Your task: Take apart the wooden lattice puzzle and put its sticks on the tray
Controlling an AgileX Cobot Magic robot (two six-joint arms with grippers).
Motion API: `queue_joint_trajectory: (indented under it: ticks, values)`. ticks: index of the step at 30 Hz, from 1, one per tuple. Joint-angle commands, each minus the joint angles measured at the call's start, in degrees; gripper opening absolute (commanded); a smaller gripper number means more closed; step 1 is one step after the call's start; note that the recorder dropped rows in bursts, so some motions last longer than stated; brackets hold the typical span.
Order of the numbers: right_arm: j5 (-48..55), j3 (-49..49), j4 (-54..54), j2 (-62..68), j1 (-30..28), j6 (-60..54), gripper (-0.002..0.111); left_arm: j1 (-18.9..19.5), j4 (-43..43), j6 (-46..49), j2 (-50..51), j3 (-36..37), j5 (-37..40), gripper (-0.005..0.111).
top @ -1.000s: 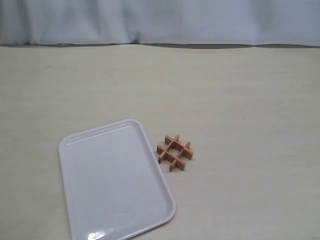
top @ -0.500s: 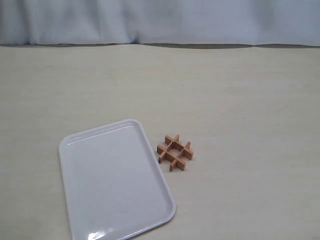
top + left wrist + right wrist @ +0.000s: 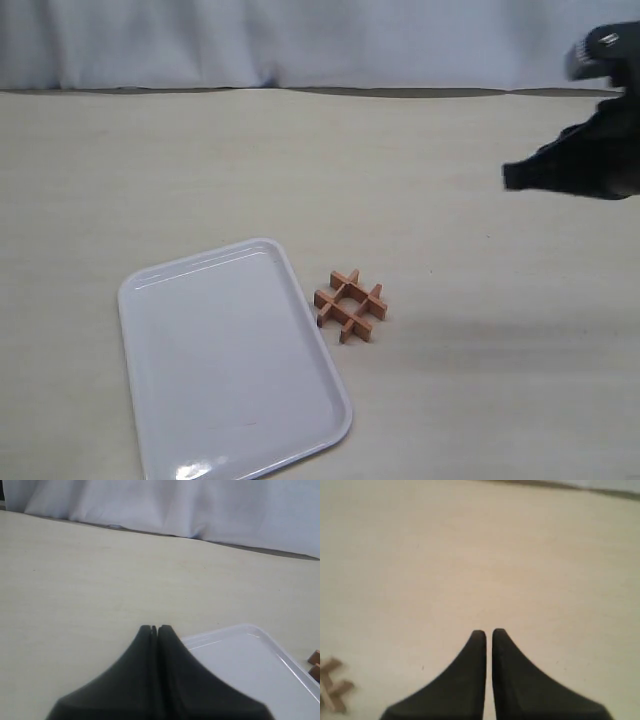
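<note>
Pale beige tabletop (image 3: 200, 170), white cloth backdrop (image 3: 300, 40) across top of ext. view.

Right gripper (image 3: 489, 632): fingers nearly together, only a thin slit btwn the tips, nothing in them. Wrist view shows plain tabletop beyond the tips, w/ a blurred bit of the wooden lattice puzzle (image 3: 332, 685) at frame edge. In ext. view this gripper sits at upper right of frame, dark & motion-blurred, tip pointing left, well apart from the puzzle.

Left gripper (image 3: 154, 628): fingers pressed tight, tips touching, nothing held. Its wrist view shows a rounded corner of the tray (image 3: 240, 665) near the tips.

Puzzle in ext. view: lower centre of frame, a bit right of middle, lying flat on the table. Hash shape, all four sticks (image 3: 340, 292) interlocked. It's just beside the tray's right long edge; can't tell if touching.

Tray fills lower left of frame, turned at an angle, white, low rim, glare spot near bottom edge, lower left corner cut off by frame.
</note>
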Motion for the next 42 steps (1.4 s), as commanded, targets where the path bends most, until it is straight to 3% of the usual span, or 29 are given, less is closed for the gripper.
queue_joint_trajectory:
  ticks: [1, 9, 19, 22, 27, 30, 36, 42]
  values:
    - [11.71, -7.19, -0.51, 9.15, 7.89, -8.44, 0.004, 0.13, -0.37, 0.08, -0.11, 0.17, -0.76, 0.0]
    - [19.6, -13.0, 0.54, 18.7, 15.96, -13.09, 0.004, 0.13, -0.37, 0.08, -0.11, 0.17, -0.76, 0.0]
    - [20.52, -13.0, 3.89, 21.2, 17.71, -15.63, 0.005, 0.13, -0.37, 0.08, -0.11, 0.17, -0.76, 0.0]
    - [20.52, -13.0, 5.0, 21.29, 17.71, -15.63, 0.011, 0.13, -0.37, 0.08, -0.11, 0.17, -0.76, 0.0]
    - [20.42, -13.0, 7.43, 21.29, 17.71, -16.13, 0.03, 0.13, -0.37, 0.08, -0.11, 0.17, -0.76, 0.0]
    - [21.57, -13.0, 14.37, 21.29, 17.71, -22.67, 0.037, 0.13, -0.37, 0.08, -0.11, 0.17, -0.76, 0.0]
    - [26.25, -12.78, 33.66, 21.5, 17.71, -42.67, 0.037, 0.13, -0.37, 0.08, -0.11, 0.17, -0.76, 0.0]
    - [26.52, -12.78, 35.72, 24.69, 17.71, -43.96, 0.037, 0.13, -0.37, 0.08, -0.11, 0.17, -0.76, 0.0]
